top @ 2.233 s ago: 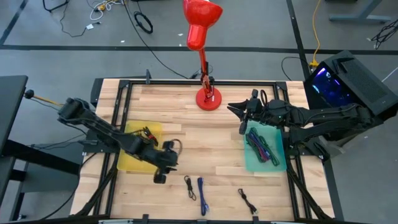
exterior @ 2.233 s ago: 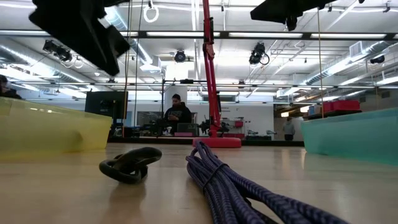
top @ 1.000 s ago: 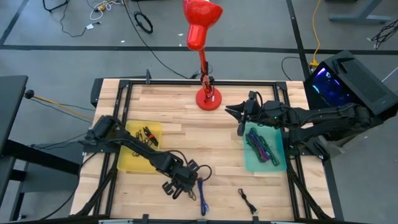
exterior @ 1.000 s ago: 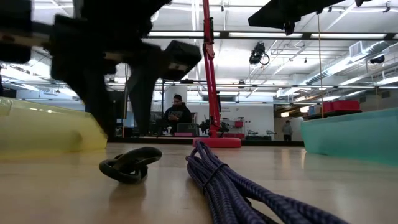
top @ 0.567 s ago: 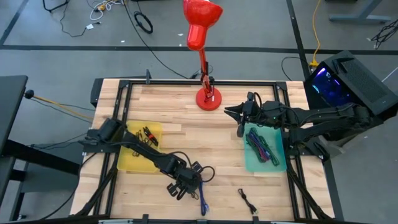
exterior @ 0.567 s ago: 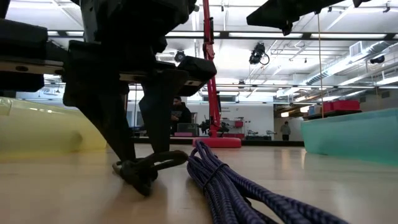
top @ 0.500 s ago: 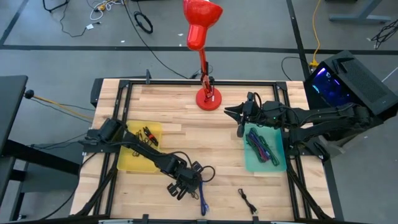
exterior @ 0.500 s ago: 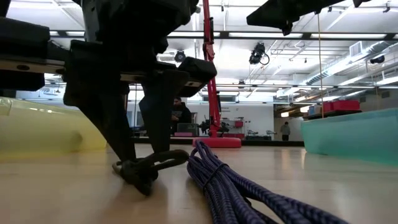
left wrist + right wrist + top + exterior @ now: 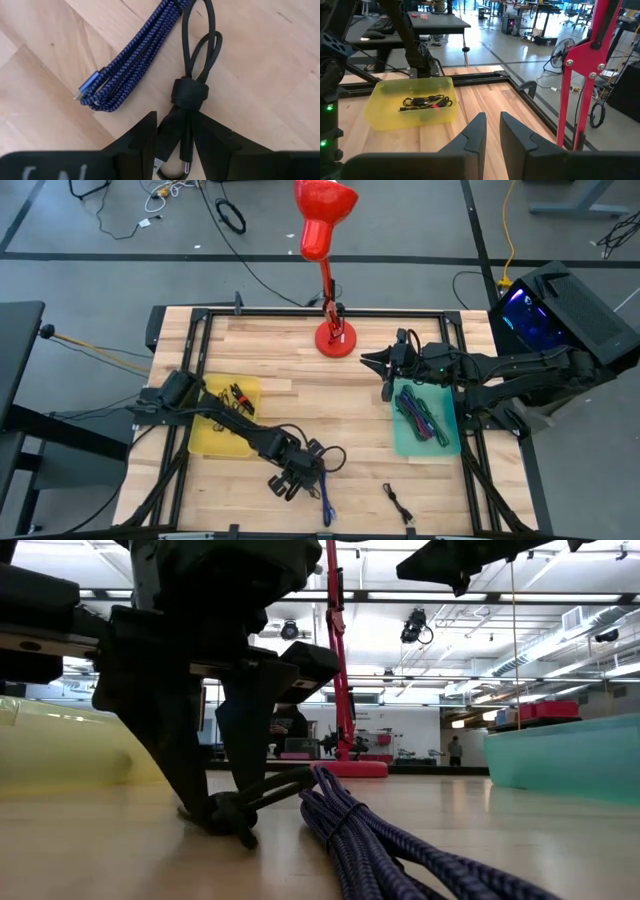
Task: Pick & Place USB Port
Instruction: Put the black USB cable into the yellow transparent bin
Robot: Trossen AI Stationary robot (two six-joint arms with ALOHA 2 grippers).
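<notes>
Two cables lie side by side near the front edge of the pale wooden plank table (image 9: 290, 400): a smooth black cable (image 9: 192, 85), bundled and cinched by a thick rubbery band, and a blue braided cable (image 9: 132, 62) with a woven, ropey skin and a metal plug at one end. Left claw (image 9: 296, 476) is right down on the table, its two dark wedge-shaped fingers (image 9: 137, 145) spread either side of the black cable, straddling the bundle's lower loop. Whether the pads are pressing it, I cannot tell. Low view shows the cable's end tipped up off the wood. Right claw (image 9: 386, 373) hangs over the table beside the green tray (image 9: 400, 442), fingers nearly together with a narrow gap, holding nothing.
</notes>
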